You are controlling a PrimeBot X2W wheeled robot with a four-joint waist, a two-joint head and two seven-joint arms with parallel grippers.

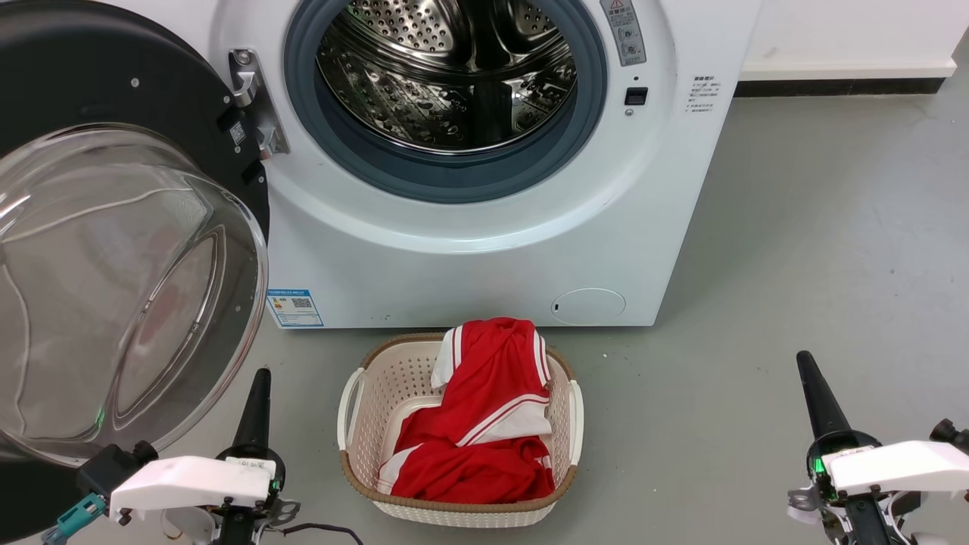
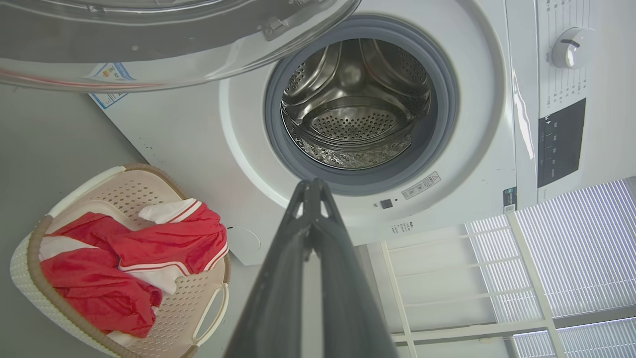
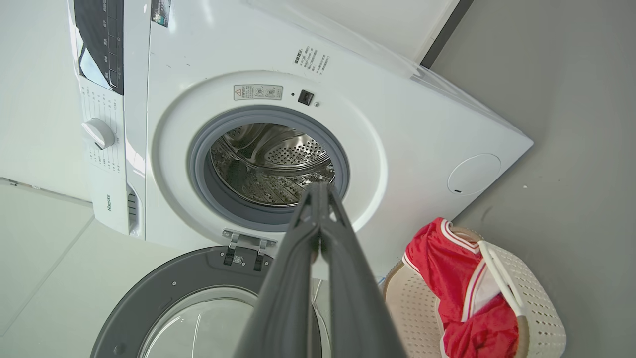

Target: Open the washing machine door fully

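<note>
A: Where is the washing machine door (image 1: 113, 250)?

B: It is swung out on its metal hinge (image 1: 253, 98) to the left of the washing machine (image 1: 469, 257). Its clear glass bowl bulges toward the camera, and the black rim stands clear of the opening.

A: And the opening itself?

B: It is uncovered. The grey gasket (image 1: 454, 178) and the perforated steel drum (image 1: 454, 68) show in full.

A: What about the claws?

B: The left gripper (image 1: 261, 378) sits low, near the bowl's lower edge. In the left wrist view its fingers (image 2: 293, 258) meet at the tips with nothing between them, and the door is apart from them. The right gripper (image 1: 806, 363) is well off to the right above the grey floor (image 1: 795, 227), also pinched together and empty.

A: Anything on the floor?

B: A white laundry basket (image 1: 348, 401) stands just in front of the machine, holding a red and white garment (image 1: 484, 424).
</note>
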